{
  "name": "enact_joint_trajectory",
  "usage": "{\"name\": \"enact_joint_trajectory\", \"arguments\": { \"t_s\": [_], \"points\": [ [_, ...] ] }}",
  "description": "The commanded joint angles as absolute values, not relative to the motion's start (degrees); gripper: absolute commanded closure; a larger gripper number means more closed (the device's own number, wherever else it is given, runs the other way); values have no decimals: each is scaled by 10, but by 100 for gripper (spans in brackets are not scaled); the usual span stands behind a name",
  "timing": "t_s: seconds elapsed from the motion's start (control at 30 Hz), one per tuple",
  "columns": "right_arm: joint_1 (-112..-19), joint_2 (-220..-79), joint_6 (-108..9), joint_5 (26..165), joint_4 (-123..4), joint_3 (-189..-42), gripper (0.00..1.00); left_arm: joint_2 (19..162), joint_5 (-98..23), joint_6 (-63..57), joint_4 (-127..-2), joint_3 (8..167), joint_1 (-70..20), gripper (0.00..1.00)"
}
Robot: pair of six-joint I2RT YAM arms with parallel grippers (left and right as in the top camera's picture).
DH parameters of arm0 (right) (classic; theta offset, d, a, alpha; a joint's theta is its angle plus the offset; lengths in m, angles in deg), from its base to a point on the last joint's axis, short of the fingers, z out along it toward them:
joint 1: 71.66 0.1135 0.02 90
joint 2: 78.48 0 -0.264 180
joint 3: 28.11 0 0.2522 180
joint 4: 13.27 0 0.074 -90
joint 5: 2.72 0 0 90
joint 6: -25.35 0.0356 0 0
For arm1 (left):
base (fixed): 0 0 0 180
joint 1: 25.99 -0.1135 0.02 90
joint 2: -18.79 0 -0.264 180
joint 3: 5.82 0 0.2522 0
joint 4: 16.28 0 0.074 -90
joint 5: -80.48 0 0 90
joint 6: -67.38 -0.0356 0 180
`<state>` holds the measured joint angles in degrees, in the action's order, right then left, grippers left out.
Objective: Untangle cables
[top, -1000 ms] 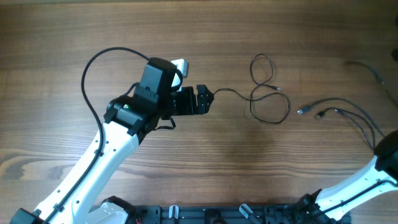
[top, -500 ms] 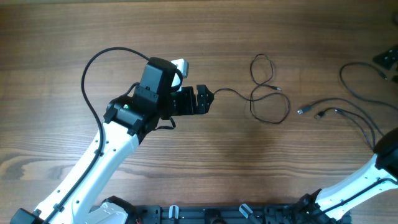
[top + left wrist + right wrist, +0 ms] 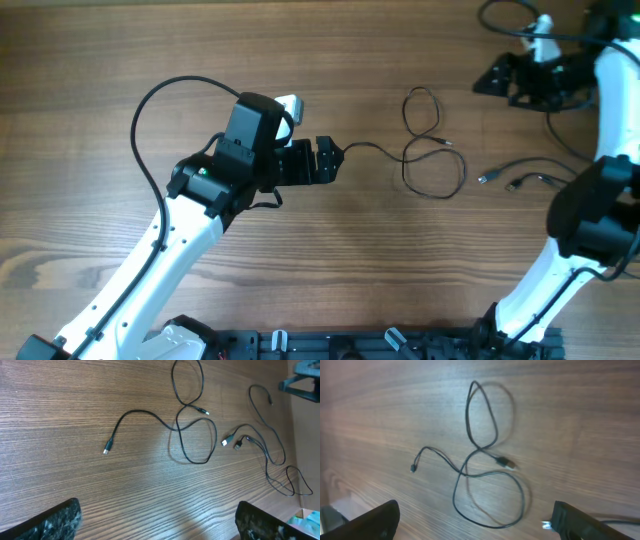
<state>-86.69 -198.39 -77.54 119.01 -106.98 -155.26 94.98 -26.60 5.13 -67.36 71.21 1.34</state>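
Left gripper [image 3: 328, 160] hangs released beside the looped cable [image 3: 372, 147] end on the counter [image 3: 400, 270]; right gripper [image 3: 500, 78] likewise released, well apart.

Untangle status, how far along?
Done: the looped cable lies apart from the others. The looped black cable crosses itself, and the two USB-tipped cables beside it run together. In hand: nothing; the left gripper and right gripper are open and empty, the left near the looped cable's plug. Left: separating the two USB-tipped cables.
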Motion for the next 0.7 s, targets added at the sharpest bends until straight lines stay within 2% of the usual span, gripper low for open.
{"name": "enact_joint_trajectory", "arguments": {
  "t_s": [0.0, 0.23, 0.67],
  "points": [
    [-824, -1992, -721, 1129, -1079, -1524, 0, 950, -273, 53, -673, 716, 15, 0],
    [-739, -1992, -644, 1114, -1065, -1407, 1, 950, -273, 53, -674, 716, 15, 0],
    [-663, -1988, -691, 1046, -1028, -1350, 1, 950, -273, 53, -674, 716, 15, 0]
  ]
}}
